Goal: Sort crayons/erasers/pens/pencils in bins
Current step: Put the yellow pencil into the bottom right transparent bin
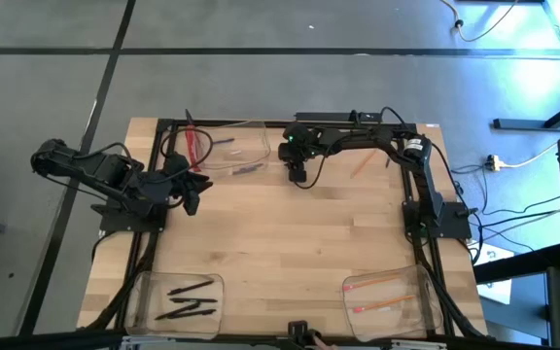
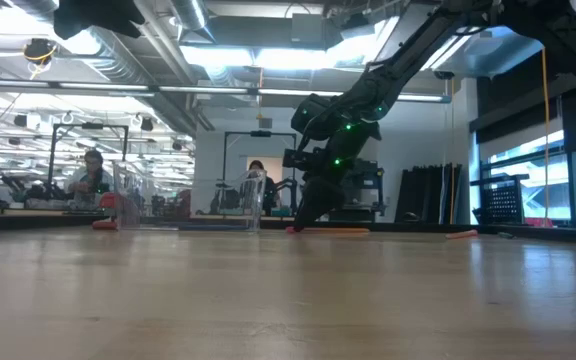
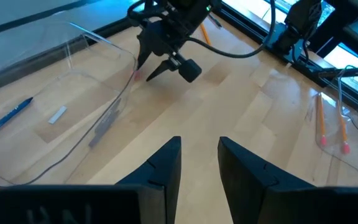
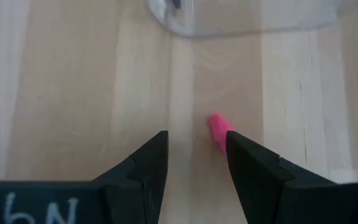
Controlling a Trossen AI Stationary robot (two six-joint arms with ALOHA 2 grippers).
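A small pink piece (image 4: 219,129) lies on the bare wood between the parted fingers of the right gripper (image 4: 196,163), touching neither visibly, just beside the rounded corner of the far clear bin (image 1: 251,141), which holds a blue pen and a small grey piece, with a red strip (image 1: 196,144) at its edge. Near bins: one (image 1: 142,292) with black pens (image 1: 191,287), the other (image 1: 426,297) with pencils (image 1: 385,280); a further pencil (image 1: 362,163) lies loose at the far edge. The surface is a pale butcher-block table (image 1: 280,243) on a grey floor; beyond it an open workshop with ceiling lights, where two people sit (low view). The right arm reaches in from the far right, bent sharply, gripper pointing down at the wood. The left gripper (image 3: 199,160) waits, fingers apart and holding nothing, beside the far bin.
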